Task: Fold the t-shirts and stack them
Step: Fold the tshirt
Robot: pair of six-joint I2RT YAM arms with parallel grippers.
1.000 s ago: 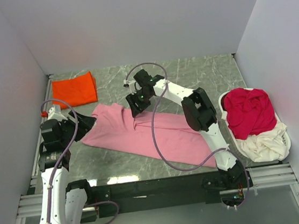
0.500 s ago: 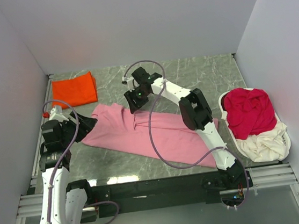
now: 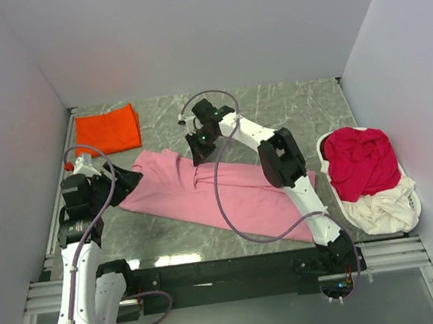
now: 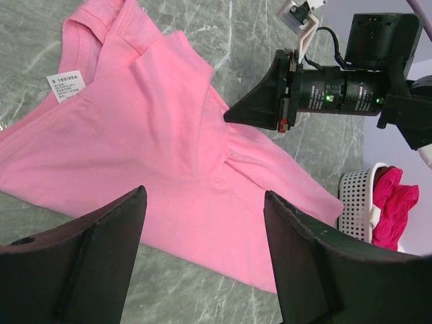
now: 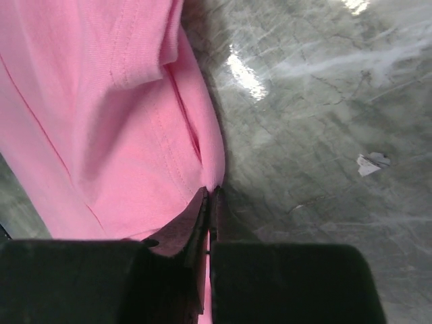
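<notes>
The light pink t-shirt lies spread across the middle of the table, neck and white label toward the left. My right gripper is shut on the t-shirt's far edge; in the right wrist view the jaws pinch a fold of pink cloth. At the shirt's left end my left gripper stands open, its fingers wide apart above the cloth and holding nothing. The orange-red tee lies folded square at the back left.
A white basket at the right edge holds a crumpled crimson tee and a cream one. Grey walls enclose the marble table on three sides. The right arm reaches over the pink shirt's right half.
The right gripper has closed on the pink shirt's far edge, after standing open there. The left arm has barely moved.
</notes>
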